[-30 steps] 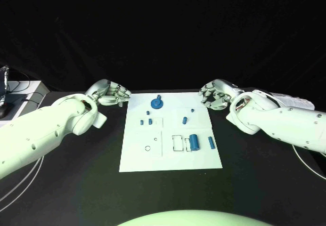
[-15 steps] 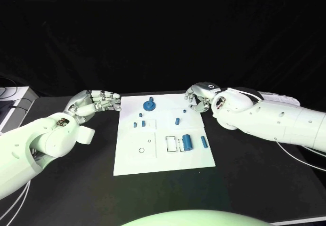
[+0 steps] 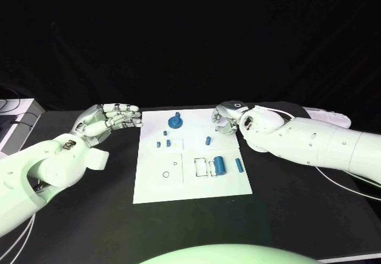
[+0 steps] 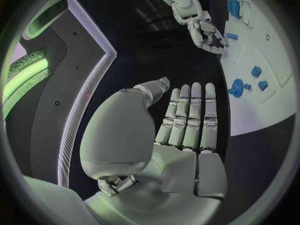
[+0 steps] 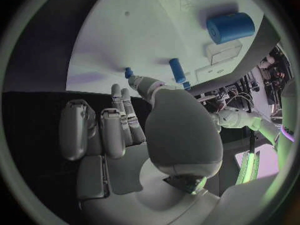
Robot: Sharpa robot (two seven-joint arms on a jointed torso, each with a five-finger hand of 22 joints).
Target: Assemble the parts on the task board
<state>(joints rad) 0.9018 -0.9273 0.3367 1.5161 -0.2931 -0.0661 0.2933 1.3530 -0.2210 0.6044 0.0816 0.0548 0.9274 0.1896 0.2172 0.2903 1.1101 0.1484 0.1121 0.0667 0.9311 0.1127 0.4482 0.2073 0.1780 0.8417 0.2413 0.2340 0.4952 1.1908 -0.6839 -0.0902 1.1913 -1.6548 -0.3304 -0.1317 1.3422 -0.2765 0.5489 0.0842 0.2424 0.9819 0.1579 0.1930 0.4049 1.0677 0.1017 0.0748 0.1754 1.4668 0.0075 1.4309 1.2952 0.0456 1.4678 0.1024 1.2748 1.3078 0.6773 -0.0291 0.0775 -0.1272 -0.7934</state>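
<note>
The white task board (image 3: 190, 181) lies in the middle of the black table. On it are a blue gear-like part (image 3: 175, 121), several small blue pegs (image 3: 208, 140), a thick blue cylinder (image 3: 218, 164) and a slim one (image 3: 237, 164). My left hand (image 3: 107, 118) hovers just off the board's far left corner, fingers straight and apart, holding nothing; its palm (image 4: 187, 130) shows in the left wrist view. My right hand (image 3: 226, 118) hangs over the board's far right corner with loosely bent fingers and nothing in them. In the right wrist view its thumb (image 5: 147, 85) reaches toward a small peg (image 5: 128, 72).
A white box-like object (image 3: 16, 113) sits at the table's far left edge. Bare black table surrounds the board on both sides and in front. Outlined slots (image 3: 201, 166) and a small ring (image 3: 165, 174) mark the board's near half.
The head camera has shifted. My right hand has moved in from beside the board to over its far right corner. My left hand has risen and stays near the far left corner.
</note>
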